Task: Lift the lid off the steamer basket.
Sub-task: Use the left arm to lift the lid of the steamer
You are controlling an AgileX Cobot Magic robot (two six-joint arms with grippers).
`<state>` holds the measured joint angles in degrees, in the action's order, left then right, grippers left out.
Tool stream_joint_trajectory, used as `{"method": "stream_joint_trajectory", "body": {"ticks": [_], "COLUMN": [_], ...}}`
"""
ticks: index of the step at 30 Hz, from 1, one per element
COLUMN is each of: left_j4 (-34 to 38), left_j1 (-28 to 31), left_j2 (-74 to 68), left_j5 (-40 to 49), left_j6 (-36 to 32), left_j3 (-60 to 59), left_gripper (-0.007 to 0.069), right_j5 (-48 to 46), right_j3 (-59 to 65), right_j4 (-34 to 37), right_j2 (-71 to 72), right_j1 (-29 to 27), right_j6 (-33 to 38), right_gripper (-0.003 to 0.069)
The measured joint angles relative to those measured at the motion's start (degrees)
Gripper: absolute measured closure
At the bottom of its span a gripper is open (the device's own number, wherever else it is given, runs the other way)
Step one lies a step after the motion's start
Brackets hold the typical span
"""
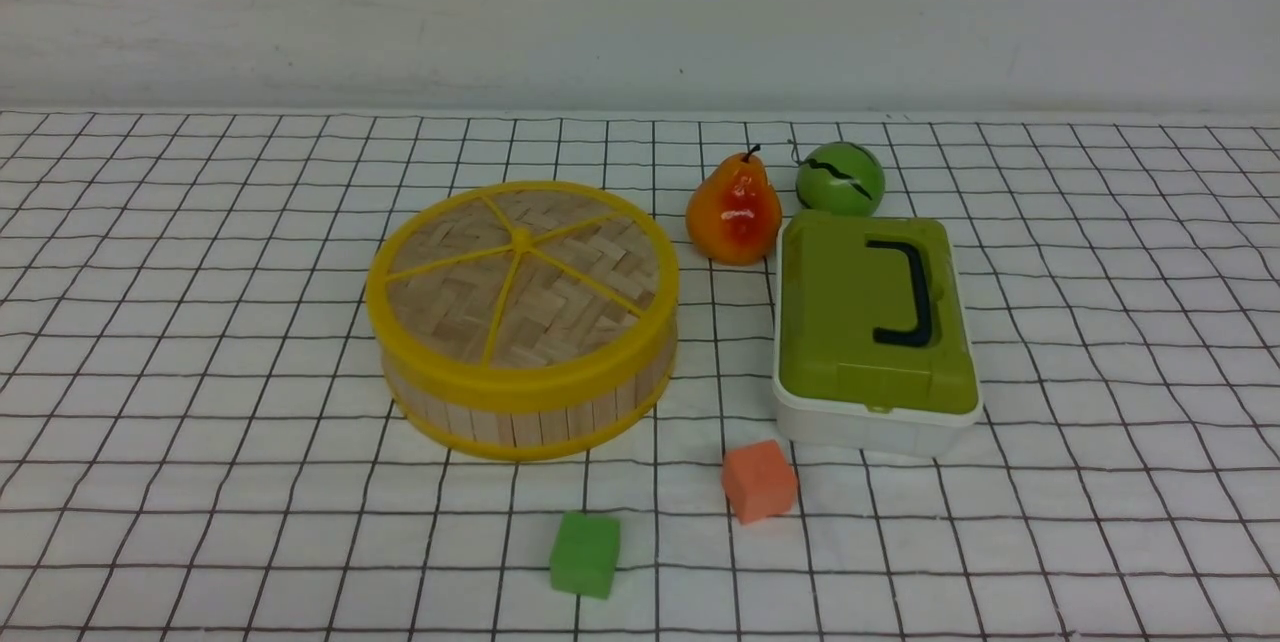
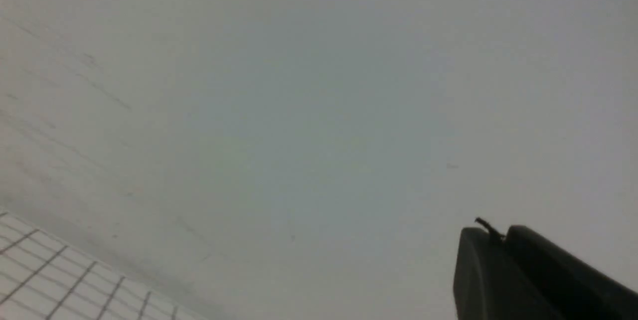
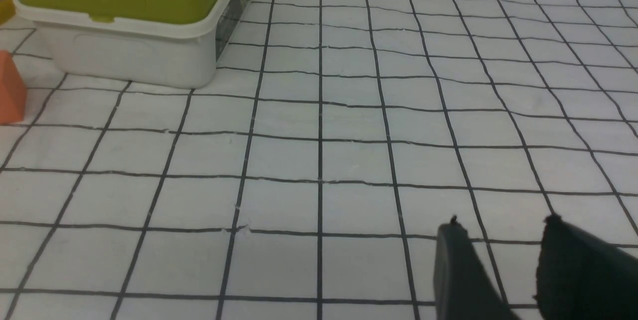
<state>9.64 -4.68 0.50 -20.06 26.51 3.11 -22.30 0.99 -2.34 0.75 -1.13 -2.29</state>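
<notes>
The lid (image 1: 522, 272), a woven bamboo disc with a thick yellow rim and yellow spokes, sits on the steamer basket (image 1: 530, 412) in the middle of the table in the front view. Neither arm shows in the front view. My left gripper (image 2: 498, 234) is shut and empty, pointing at the grey wall. My right gripper (image 3: 503, 228) is open and empty, low over the checked cloth to the right of the white box. The left wrist view shows neither the lid nor the basket.
A white box with a green top and black handle (image 1: 873, 327) stands right of the basket and shows in the right wrist view (image 3: 129, 11). A pear (image 1: 733, 212) and a green ball (image 1: 840, 178) lie behind it. An orange cube (image 1: 759, 480) and a green cube (image 1: 585, 553) lie in front.
</notes>
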Motion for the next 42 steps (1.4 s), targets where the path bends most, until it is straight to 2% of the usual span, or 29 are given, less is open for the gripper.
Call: {"method": "stream_joint_trajectory", "body": {"ticks": [1,3,4,5,8,9,11,15,18,19,20,23,24,26,28,29,31,36,39,42], "left_j4": [-0.55,-4.33,-4.65,-7.01,-12.31,-12.64,-16.49,-19.45,-15.4,-9.64,-7.2,9.19,9.19,18.82,19.97,19.95,18.64,4.49,-2.82,-5.76], "left_j1": [0.0,0.0,0.0,0.0,0.0,0.0,0.0,0.0,0.0,-0.24,-0.66,-3.76,-3.99,-7.07,-8.13,-9.92,-10.99,-15.22,-16.81,-17.15], "left_j2": [0.0,-0.88,-1.1,-3.9,-12.39,-13.03,-20.67,-31.14,-39.45,-44.32,-46.65,-55.46,-55.98,-63.51,-66.29,-71.39,-74.24,-88.77,-95.15,-99.02], "left_j5": [0.59,11.06,11.96,19.65,34.23,35.16,44.23,50.07,51.76,52.38,52.71,54.64,54.83,56.98,57.64,58.62,59.44,66.62,68.15,68.06], "left_j6": [0.12,0.93,0.93,1.02,1.02,0.95,0.31,1.23,1.9,-0.46,-3.69,-18.87,-19.85,-29.96,-31.6,-32.77,-32.69,-25.19,-22.23,-20.5], "left_j3": [0.51,8.92,9.66,14.81,25.35,25.88,30.77,32.44,33.11,34.25,35.07,39.97,40.37,47.07,49.9,55.36,58.56,76.88,85.58,89.43], "left_gripper": [0.0624,0.0637,0.0637,0.0637,0.0637,0.0637,0.0637,0.0637,0.0637,0.0637,0.0637,0.0637,0.0637,0.0637,0.0637,0.0637,0.0637,0.0628,0.0555,0.0475], "right_j5": [0.0,0.0,0.0,0.0,0.0,0.0,0.0,0.0,0.0,0.0,0.0,0.0,0.0,0.0,0.0,0.0,0.0,0.0,0.0,0.0], "right_j3": [0.0,0.0,0.0,0.0,0.0,0.0,0.0,0.0,0.0,0.0,0.0,0.0,0.0,0.0,0.0,0.0,0.0,0.0,0.0,0.0], "right_j4": [0.0,0.0,0.0,0.0,0.0,0.0,0.0,0.0,0.0,0.0,0.0,0.0,0.0,0.0,0.0,0.0,0.0,0.0,0.0,0.0], "right_j2": [0.0,0.0,0.0,0.0,0.0,0.0,0.0,0.0,0.0,0.0,0.0,0.0,0.0,0.0,0.0,0.0,0.0,0.0,0.0,0.0], "right_j1": [0.0,0.0,0.0,0.0,0.0,0.0,0.0,0.0,0.0,0.0,0.0,0.0,0.0,0.0,0.0,0.0,0.0,0.0,0.0,0.0], "right_j6": [0.0,0.0,0.0,0.0,0.0,0.0,0.0,0.0,0.0,0.0,0.0,0.0,0.0,0.0,0.0,0.0,0.0,0.0,0.0,0.0], "right_gripper": [0.0419,0.0419,0.0419,0.0419,0.0419,0.0419,0.0419,0.0419,0.0419,0.0419,0.0419,0.0419,0.0419,0.0419,0.0419,0.0419,0.0419,0.0419,0.0419,0.0419]}}
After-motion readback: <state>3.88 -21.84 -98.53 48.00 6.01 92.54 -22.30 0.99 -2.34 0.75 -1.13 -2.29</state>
